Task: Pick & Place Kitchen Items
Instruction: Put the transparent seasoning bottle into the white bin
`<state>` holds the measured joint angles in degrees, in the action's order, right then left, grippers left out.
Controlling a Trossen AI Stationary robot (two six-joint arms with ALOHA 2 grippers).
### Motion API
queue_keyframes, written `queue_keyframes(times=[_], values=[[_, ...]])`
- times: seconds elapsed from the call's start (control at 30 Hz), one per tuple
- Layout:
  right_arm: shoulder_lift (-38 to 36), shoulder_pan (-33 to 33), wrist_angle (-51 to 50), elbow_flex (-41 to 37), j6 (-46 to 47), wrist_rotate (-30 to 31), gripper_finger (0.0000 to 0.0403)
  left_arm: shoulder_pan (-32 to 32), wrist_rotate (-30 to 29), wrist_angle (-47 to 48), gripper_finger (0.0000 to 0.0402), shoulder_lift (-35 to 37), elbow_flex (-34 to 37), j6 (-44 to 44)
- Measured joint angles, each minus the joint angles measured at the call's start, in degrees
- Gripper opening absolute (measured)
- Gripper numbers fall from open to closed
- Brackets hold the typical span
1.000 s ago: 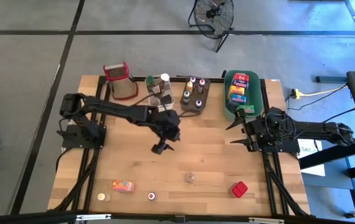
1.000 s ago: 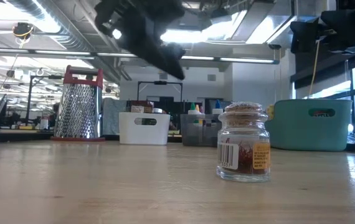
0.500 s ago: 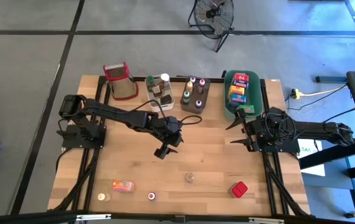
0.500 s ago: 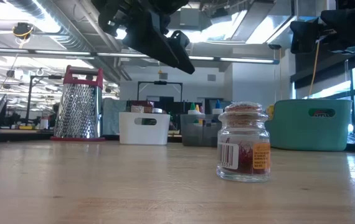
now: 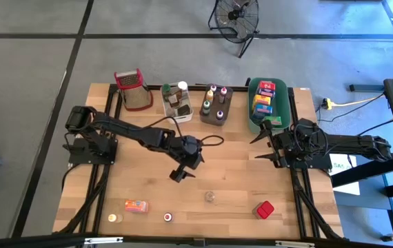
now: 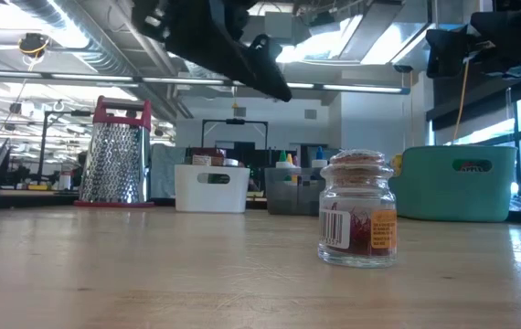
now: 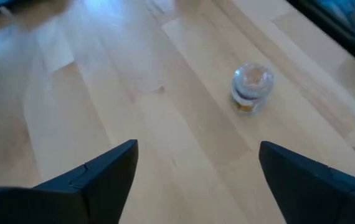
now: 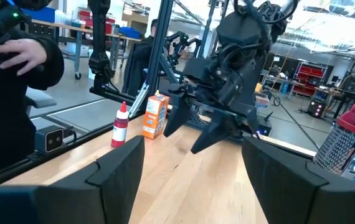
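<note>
A small glass jar [image 5: 210,197] with a cork-coloured lid and reddish contents [image 6: 358,208] stands upright on the wooden table, toward the near edge. My left gripper [image 5: 178,173] hangs open above the table's middle, slanting down, a little to the far left of the jar [image 7: 251,87]. Nothing is between its fingers [image 7: 112,171]. An orange box [image 5: 136,205], a red box [image 5: 264,209], a tiny jar [image 5: 115,218] and a red-capped bottle [image 5: 168,218] rest near the front edge. My right gripper [image 5: 262,145] waits open at the table's right side.
Along the far edge stand a red-topped grater [image 5: 133,88], a white tub [image 5: 176,102], a grey tub [image 5: 216,105] with bottles and a green tub [image 5: 269,103] with boxes. A person [image 8: 9,68] is beyond the table's left side. Bare wood lies around the glass jar.
My left gripper has moved toward the table's near edge and a little to the right, closer to the glass jar, staying above the table. The jar and the other items have kept their places.
</note>
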<state>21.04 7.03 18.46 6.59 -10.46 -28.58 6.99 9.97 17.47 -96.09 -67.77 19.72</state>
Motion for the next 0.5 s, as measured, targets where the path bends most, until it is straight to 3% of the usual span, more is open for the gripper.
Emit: queue_keyframes(times=[0.33,0.5], values=[[0.00,-0.02,1.30,0.00,2.05,-0.49,0.0273,0.04,1.89,-2.71,0.0345,-1.64,0.00,-3.88],[0.00,-1.77,1.75,0.00,2.25,-2.32,0.0273,1.01,-1.72,-3.39,0.0339,-1.64,-0.47,-7.43]])
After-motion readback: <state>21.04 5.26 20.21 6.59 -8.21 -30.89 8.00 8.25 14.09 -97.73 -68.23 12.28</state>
